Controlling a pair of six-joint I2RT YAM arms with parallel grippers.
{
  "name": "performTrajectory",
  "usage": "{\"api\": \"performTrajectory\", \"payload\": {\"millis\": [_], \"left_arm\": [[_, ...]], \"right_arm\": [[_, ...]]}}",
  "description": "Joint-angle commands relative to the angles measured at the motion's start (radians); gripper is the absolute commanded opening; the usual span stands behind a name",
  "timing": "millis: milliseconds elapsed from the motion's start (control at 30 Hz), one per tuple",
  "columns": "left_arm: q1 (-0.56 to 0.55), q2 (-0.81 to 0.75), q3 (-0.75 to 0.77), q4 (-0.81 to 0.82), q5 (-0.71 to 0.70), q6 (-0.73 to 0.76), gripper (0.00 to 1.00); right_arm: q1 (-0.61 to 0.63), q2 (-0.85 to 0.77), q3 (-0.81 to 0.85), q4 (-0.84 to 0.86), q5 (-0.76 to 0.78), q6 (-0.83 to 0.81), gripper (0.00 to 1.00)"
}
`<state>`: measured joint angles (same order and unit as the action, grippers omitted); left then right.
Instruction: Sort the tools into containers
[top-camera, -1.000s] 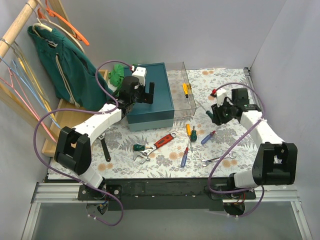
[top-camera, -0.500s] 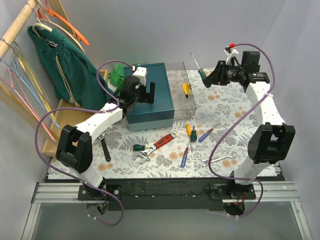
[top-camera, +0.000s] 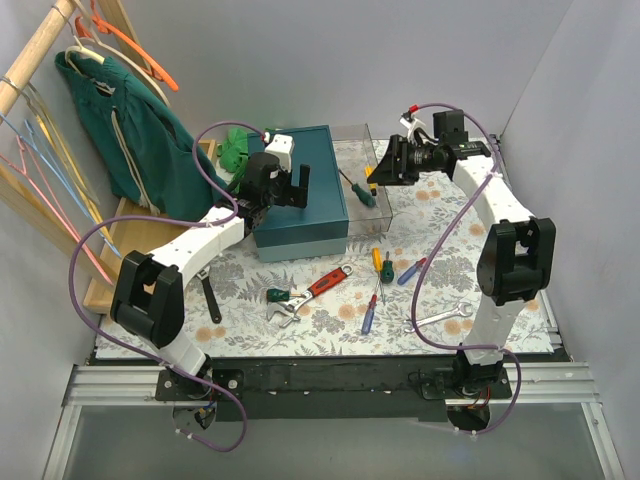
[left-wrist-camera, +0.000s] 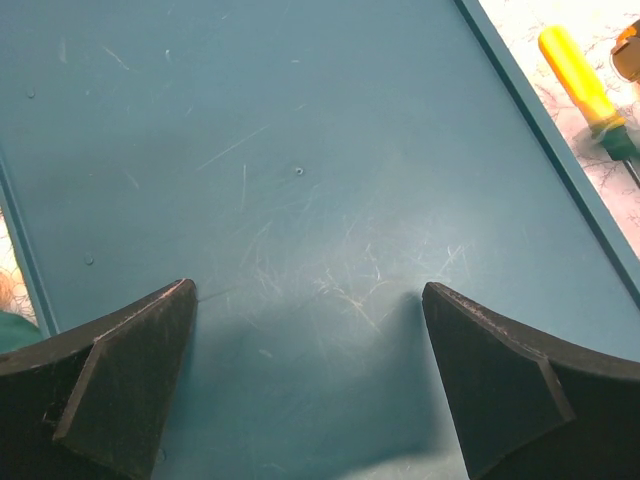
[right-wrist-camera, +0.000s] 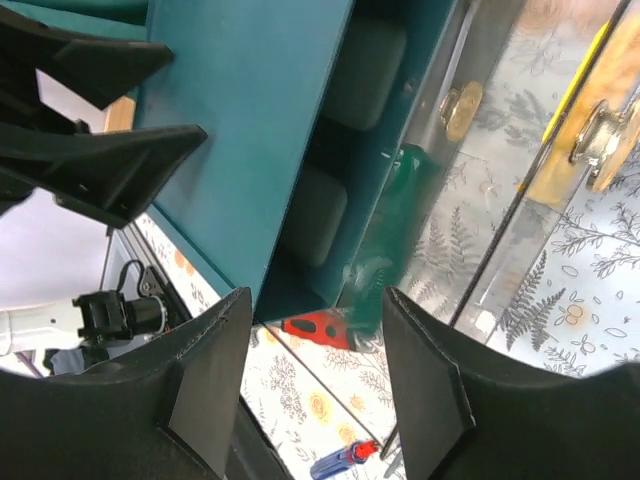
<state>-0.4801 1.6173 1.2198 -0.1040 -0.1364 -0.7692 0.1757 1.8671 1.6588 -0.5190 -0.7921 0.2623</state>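
Two containers stand side by side at the far middle of the desk (top-camera: 500, 290): one teal box (top-camera: 315, 170) and, just to its right, one clear box (top-camera: 352, 138). Two tools lie within the clear box's outline: a yellow-handled screwdriver (left-wrist-camera: 578, 68) and a green-handled screwdriver (top-camera: 360, 193). The green one sits tilted and is blurred in the right wrist view, so whether it rests on the box floor cannot be told. The right gripper (top-camera: 383, 165) hangs over the clear box with its fingers spread wide and nothing between them, the green handle lying beyond their tips. The left gripper (left-wrist-camera: 310, 300) hovers over the teal box's scratched top, its fingers also wide apart and gripping nothing. On the open desk nearer the arms lie four screwdrivers: a yellow-orange screwdriver (top-camera: 377, 258) with a small green screwdriver (top-camera: 386, 272) just beside it, a blue screwdriver (top-camera: 410, 271) to their right, and a second blue screwdriver (top-camera: 368, 318) nearer still. There are three wrenches: a red-handled wrench (top-camera: 327, 281) near the middle, a silver spanner (top-camera: 440, 318) at the near right and a black wrench (top-camera: 210, 300) at the near left. One green-handled tool (top-camera: 277, 295) lies just left of the red-handled wrench.
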Motion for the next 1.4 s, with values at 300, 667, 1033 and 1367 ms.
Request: {"api": "performTrajectory", "payload": {"millis": [300,667,1033,1367], "left_arm": [[0.005,-0.050,-0.002,0.021,-0.020,0.018,0.98],[0.023,-0.030,0.007,0.047,-0.025,0.071,0.98],[0.023,-0.034,-0.006,0.030,-0.028,0.087,0.98],[0.023,-0.037,-0.013,0.029,-0.034,0.091,0.98]], "right_arm": [[-0.214,-0.099,0.110,-0.465,-0.127,-0.902,0.62],[-0.150,-0.238,-0.313,-0.678,0.193,-1.969,0.60],[0.036,-0.226,-0.548,-0.429,0.316,-2.009,0.57],[0.041,-0.232,-0.726,-0.234,0.433,-2.082,0.49]]}}
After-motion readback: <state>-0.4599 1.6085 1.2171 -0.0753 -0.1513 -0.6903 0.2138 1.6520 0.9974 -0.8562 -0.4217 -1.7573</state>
